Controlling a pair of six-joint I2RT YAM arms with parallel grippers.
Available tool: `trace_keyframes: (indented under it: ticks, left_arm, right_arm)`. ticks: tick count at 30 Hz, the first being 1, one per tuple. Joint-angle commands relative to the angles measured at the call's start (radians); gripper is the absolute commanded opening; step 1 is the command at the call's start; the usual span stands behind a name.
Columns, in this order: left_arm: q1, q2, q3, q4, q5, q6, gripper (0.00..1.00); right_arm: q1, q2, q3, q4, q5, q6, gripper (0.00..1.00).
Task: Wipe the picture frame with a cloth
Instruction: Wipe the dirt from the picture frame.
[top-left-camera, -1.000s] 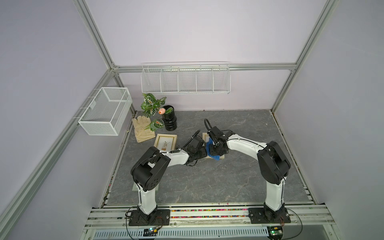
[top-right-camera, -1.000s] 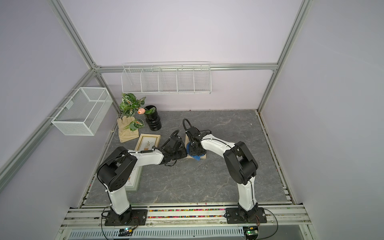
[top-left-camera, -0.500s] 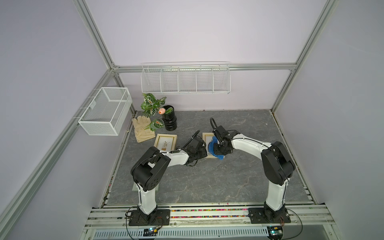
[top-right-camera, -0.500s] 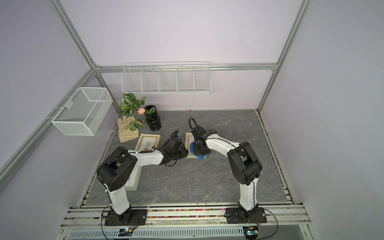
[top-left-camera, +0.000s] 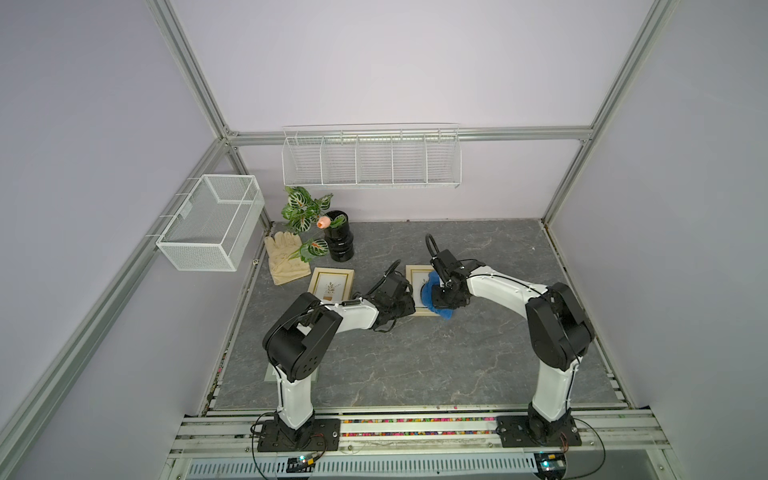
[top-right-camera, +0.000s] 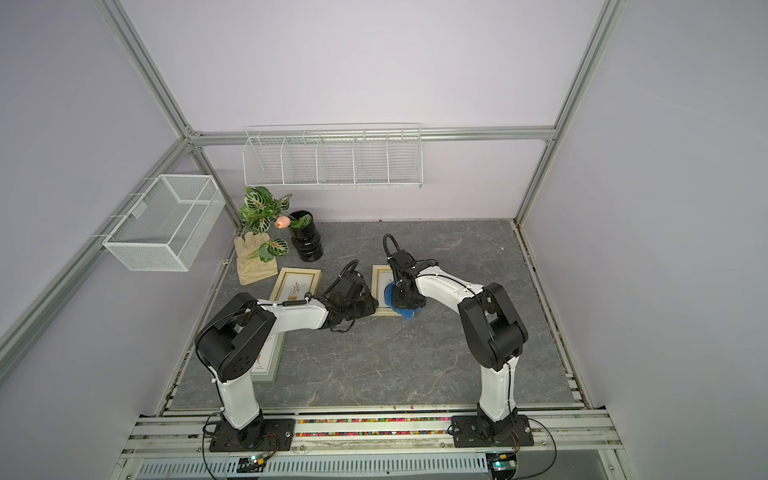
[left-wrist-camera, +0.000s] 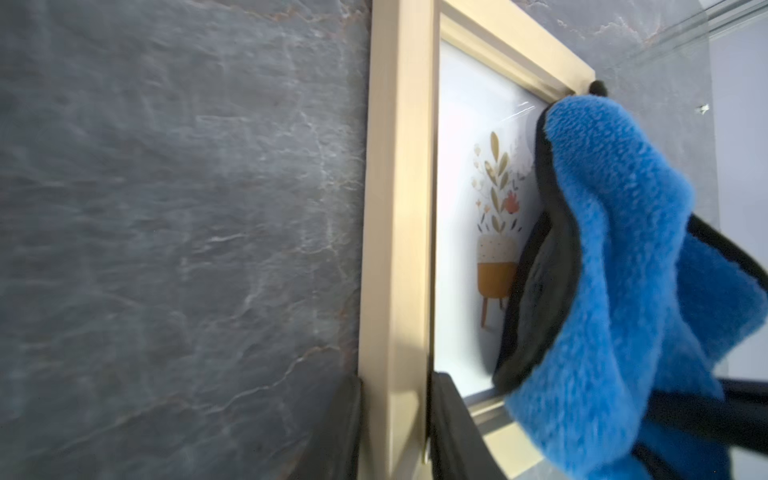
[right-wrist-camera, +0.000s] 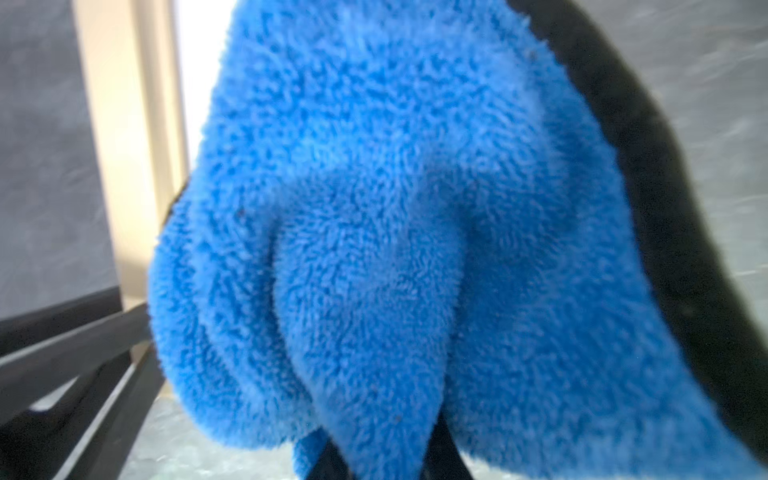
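Observation:
A gold picture frame (top-left-camera: 419, 274) with a plant print lies flat in the middle of the table. My left gripper (left-wrist-camera: 395, 419) is shut on the frame's (left-wrist-camera: 395, 208) left side rail, one finger on each side of it. The royal-blue cloth (left-wrist-camera: 623, 291) is bunched on the glass and drapes over the frame's front right corner. My right gripper (right-wrist-camera: 386, 453) is shut on a fold of the cloth (right-wrist-camera: 395, 208) and presses it down; its fingertips are mostly buried in the plush. In both top views the right gripper (top-left-camera: 442, 299) (top-right-camera: 405, 301) covers much of the cloth (top-right-camera: 390, 296).
A second gold frame (top-left-camera: 331, 284) lies to the left, with a beige glove (top-left-camera: 286, 259) and a black vase with a plant (top-left-camera: 338, 245) behind it. A green-edged picture (top-right-camera: 268, 357) lies under the left arm. A wire basket (top-left-camera: 212, 222) and a wire shelf (top-left-camera: 370, 160) hang on the walls.
My right gripper has slid the cloth a little to the right across the frame's glass. The left gripper has kept its hold on the frame without moving.

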Motion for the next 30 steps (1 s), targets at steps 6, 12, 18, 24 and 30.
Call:
trace_keyframes:
  ticks: [6, 12, 18, 24, 30]
  left_arm:
    - [-0.005, 0.124, -0.076, -0.276, 0.026, 0.001, 0.29]
    - [-0.005, 0.119, -0.077, -0.276, 0.022, 0.001, 0.29]
    - [-0.005, 0.121, -0.092, -0.251, 0.024, -0.005, 0.29]
    - [-0.005, 0.129, -0.084, -0.256, 0.032, 0.013, 0.29]
    - [-0.005, 0.115, -0.103, -0.251, 0.008, -0.001, 0.29]
  right_arm:
    - [-0.052, 0.218, 0.297, -0.149, 0.092, -0.073, 0.09]
    - [-0.042, 0.221, 0.304, -0.177, 0.128, -0.107, 0.09]
    - [0.002, 0.046, 0.021, -0.108, 0.088, -0.068, 0.1]
    - [-0.008, 0.092, 0.081, -0.102, 0.072, -0.075, 0.1]
    - [-0.054, 0.289, 0.446, -0.229, 0.139, -0.153, 0.1]
